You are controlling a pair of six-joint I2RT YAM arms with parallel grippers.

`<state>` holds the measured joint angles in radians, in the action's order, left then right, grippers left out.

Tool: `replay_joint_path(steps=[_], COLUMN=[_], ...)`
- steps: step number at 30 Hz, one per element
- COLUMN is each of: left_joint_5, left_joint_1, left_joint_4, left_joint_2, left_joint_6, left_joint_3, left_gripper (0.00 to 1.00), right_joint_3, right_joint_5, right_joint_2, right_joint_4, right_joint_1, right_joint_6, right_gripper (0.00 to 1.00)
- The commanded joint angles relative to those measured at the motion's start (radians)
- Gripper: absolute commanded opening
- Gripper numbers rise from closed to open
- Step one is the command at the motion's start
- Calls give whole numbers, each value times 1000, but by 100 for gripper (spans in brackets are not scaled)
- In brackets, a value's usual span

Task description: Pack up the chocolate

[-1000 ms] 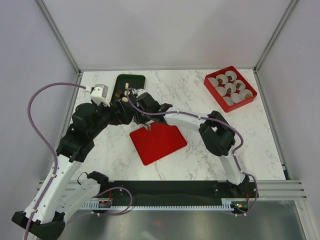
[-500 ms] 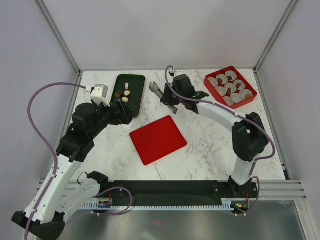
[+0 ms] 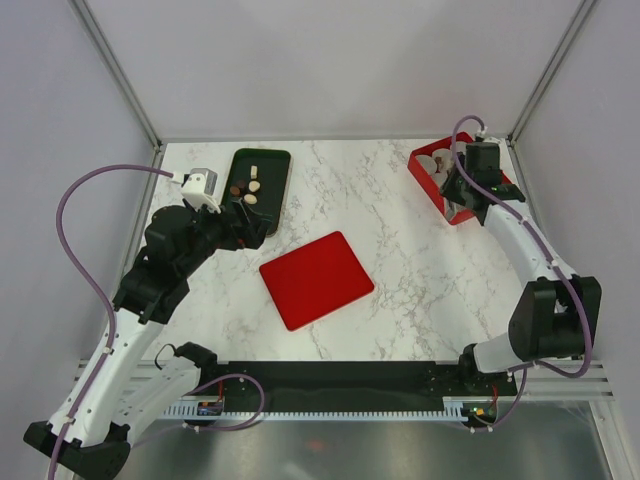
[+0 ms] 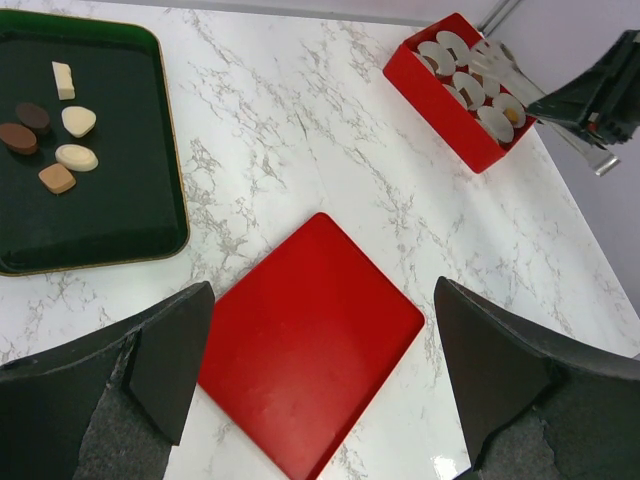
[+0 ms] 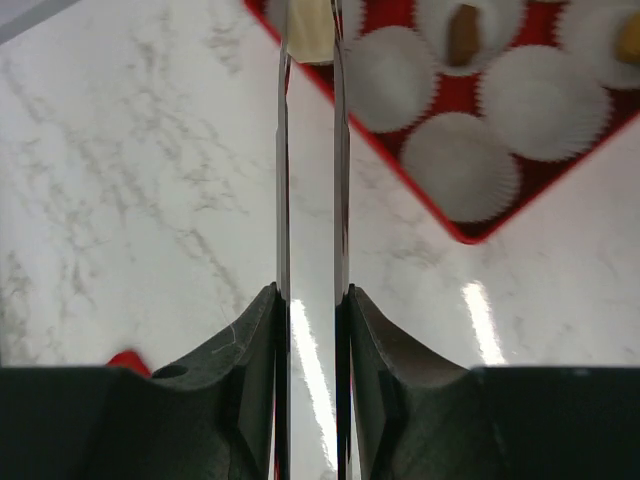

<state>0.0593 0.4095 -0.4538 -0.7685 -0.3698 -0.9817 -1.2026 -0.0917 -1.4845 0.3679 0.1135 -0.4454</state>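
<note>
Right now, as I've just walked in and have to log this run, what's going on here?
The right end effector is clamped on metal tongs, reaching over the red box of paper cups at the far right corner; a cream piece shows between the tong tips. The left end effector hangs open, empty, near the green tray, where six chocolates lie. A red lid lies flat mid-table.

No legible text, label, brand, number or sign on anything in view

Grey-veined white table (image 3: 400, 220), dark green tray (image 3: 272, 170), brown and cream chocolates (image 4: 77, 157), red lid (image 3: 316, 279), red box (image 4: 435, 110), white cups (image 5: 460, 165), silver tongs (image 5: 283, 200)
</note>
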Motion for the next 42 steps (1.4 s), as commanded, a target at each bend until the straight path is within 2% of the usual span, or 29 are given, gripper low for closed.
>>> replay_joint_path(steps=[1,12,32,42], left_joint_5=[17,17,7,7], left_joint_1=[-5,-5,-5,-5], left_joint_4=[49,49,50,50], left_joint_2=[1,1,1,3], left_joint_6=[-23,-23,-20,-20], left_joint_3=[-2,0,-2,0], left_gripper=[100,100,100,100], right_joint_3=[14,-29,-58,-66], right_joint_5=[-78,-131,-184,-164], right_joint_2=[52,6,-89,-111], right_joint_4=[100,206,135,124], right_joint_1=[-69,-159,-178,-179], right_joint_6=[-4,19,54,54], right_gripper=[33,36,40,43])
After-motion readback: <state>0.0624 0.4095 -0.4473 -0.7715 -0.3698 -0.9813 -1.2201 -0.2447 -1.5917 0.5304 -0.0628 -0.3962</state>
